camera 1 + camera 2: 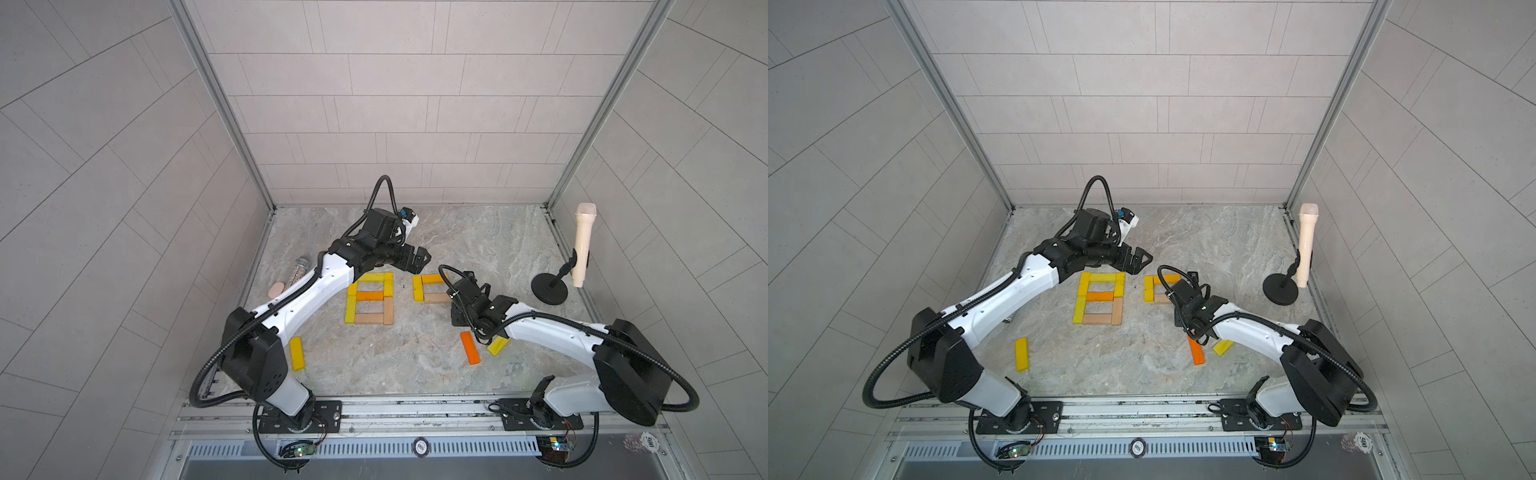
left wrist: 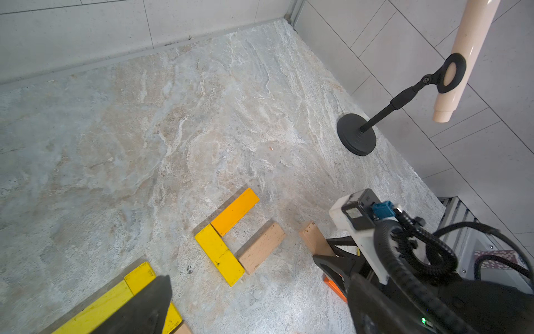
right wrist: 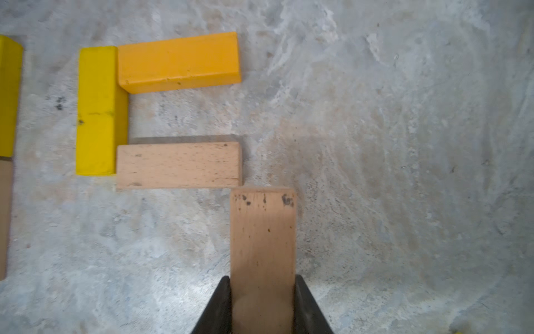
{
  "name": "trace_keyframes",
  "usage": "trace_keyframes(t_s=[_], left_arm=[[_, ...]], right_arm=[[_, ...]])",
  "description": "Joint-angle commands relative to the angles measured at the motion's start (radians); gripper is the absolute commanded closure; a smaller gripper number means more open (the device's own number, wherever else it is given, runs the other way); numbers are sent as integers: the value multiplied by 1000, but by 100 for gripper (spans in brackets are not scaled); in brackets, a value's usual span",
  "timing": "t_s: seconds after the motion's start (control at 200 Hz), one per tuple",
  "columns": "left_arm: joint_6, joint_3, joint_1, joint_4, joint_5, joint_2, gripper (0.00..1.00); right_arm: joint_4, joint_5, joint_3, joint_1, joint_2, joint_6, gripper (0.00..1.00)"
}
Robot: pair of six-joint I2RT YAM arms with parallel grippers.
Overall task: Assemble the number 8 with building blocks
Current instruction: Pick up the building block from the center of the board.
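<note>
Several building blocks form a closed figure eight (image 1: 370, 297) in the middle of the floor. To its right, a yellow block (image 1: 417, 287), an orange block (image 1: 434, 278) and a tan block (image 1: 436, 298) lie in an open bracket shape. In the right wrist view, my right gripper (image 3: 263, 282) is shut on another tan block (image 3: 263, 231). That block's far end sits just past the right end of the tan bar (image 3: 179, 164). My left gripper (image 1: 419, 255) hangs open and empty past the eight's top right corner.
Loose blocks lie near the front: a yellow one (image 1: 296, 353) on the left, an orange one (image 1: 470, 348) and a yellow one (image 1: 498, 345) under my right arm. A pink microphone (image 1: 582, 249) on a black stand (image 1: 549, 289) is at the right wall. A silver microphone (image 1: 297, 272) and a pink oval (image 1: 276, 289) lie on the left.
</note>
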Motion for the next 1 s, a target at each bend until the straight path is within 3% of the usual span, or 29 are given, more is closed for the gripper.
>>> trace_keyframes(t_s=[0.0, 0.385, 0.996], left_arm=[[-6, 10, 13, 4, 3, -28, 0], [-42, 7, 63, 30, 44, -41, 0], [-43, 4, 102, 25, 30, -68, 0]], right_arm=[[-56, 56, 4, 45, -47, 18, 77], [-55, 86, 20, 212, -47, 149, 78], [2, 74, 228, 358, 259, 297, 77]])
